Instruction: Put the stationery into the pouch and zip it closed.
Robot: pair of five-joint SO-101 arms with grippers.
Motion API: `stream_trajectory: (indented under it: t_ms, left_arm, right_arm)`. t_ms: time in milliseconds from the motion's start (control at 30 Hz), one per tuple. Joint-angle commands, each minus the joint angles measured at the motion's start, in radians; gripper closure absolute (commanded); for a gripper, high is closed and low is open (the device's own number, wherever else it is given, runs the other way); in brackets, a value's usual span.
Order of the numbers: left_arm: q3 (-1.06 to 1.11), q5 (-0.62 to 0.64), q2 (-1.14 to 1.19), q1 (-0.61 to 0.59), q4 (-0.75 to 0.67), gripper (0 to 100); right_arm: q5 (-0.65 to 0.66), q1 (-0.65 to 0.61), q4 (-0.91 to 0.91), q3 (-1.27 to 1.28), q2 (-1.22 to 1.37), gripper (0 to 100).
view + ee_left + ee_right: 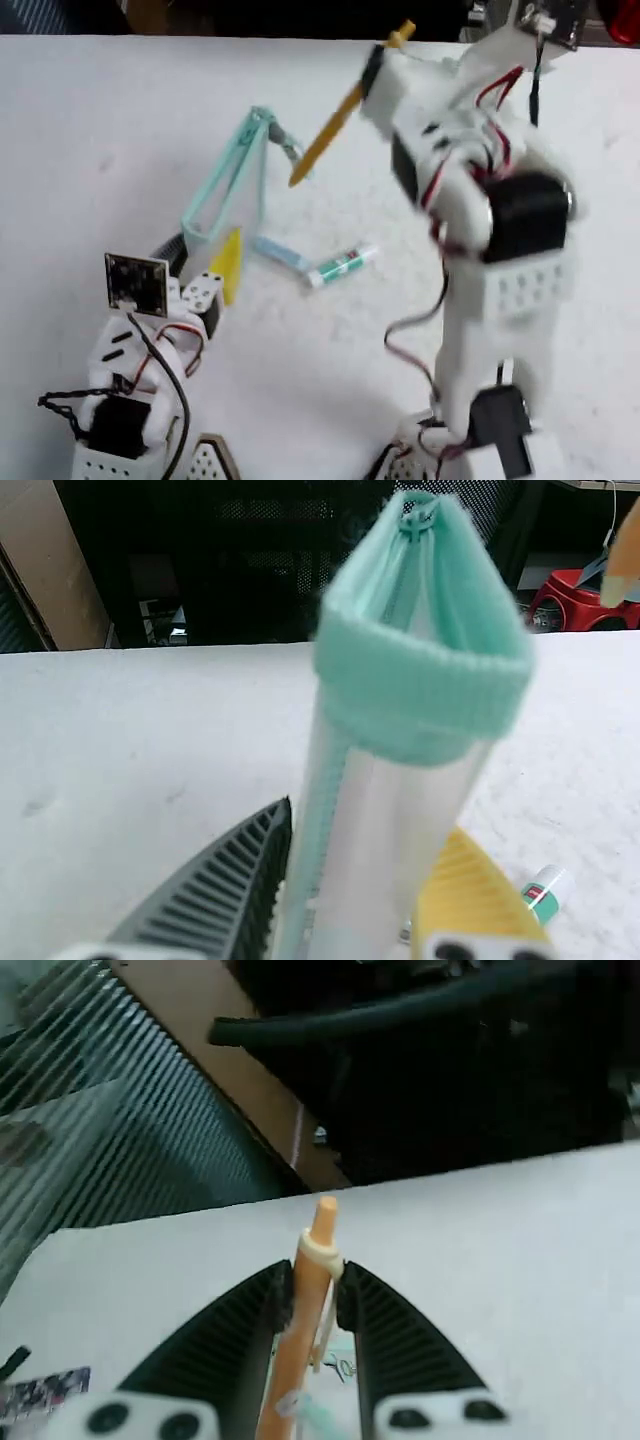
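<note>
Seen from the high view, the pouch [228,185] is held up above the white table [100,120] with its teal-edged mouth gaping. My left gripper [200,255] is at its near end. The left wrist view adds what the high view cannot: the pouch [420,700] rises between the dark and yellow fingers of my left gripper [340,910], which pinch its clear wall. The zipper pull sits at the far end of the teal rim.

My right gripper [378,75] is beyond the pouch's far end and is clamped on an orange pen [335,125]. The pen's tip slants down to just beside the zipper end. In the right wrist view the pen [305,1330] is squeezed between the two ribbed fingers of my right gripper [315,1290], with its clicker end sticking out past them.

Beside the pouch, toward my right arm, lie a white tube [342,265] with a green label and a blue item [278,252], touching each other. The tube also shows in the left wrist view [540,895]. Its print is too small to read.

My right arm's body blocks the table behind it in the high view.
</note>
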Motion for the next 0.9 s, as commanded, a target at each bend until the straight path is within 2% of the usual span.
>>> stream_trajectory:
  t_ms: [0, 167, 267, 400, 567, 767, 867]
  left_arm:
    - [-0.003, 0.005, 0.001, 0.004, -0.028, 80]
    - [-0.003, -0.025, 0.001, 0.004, -0.028, 80]
    - [-0.003, -0.025, 0.001, 0.004, -0.028, 80]
    - [-0.003, -0.028, 0.001, 0.021, -0.026, 80]
    - [-0.003, -0.028, 0.001, 0.027, -0.023, 80]
    - [-0.003, -0.028, 0.001, 0.027, -0.026, 80]
    - [-0.003, -0.028, 0.001, 0.024, -0.025, 80]
  right_arm:
    - [0.097, -0.093, -0.035, -0.041, -0.079, 98.2]
    - [0.103, -0.157, -0.119, -0.035, -0.131, 98.2]
    - [0.106, -0.254, -0.124, -0.035, -0.111, 98.2]
    - [0.198, -0.352, -0.17, -0.038, -0.053, 98.2]
    - [0.296, -0.369, -0.182, -0.034, 0.01, 98.2]
    - [0.305, -0.378, -0.18, -0.034, 0.035, 98.2]
    - [0.307, -0.383, -0.122, -0.032, 0.027, 98.0]
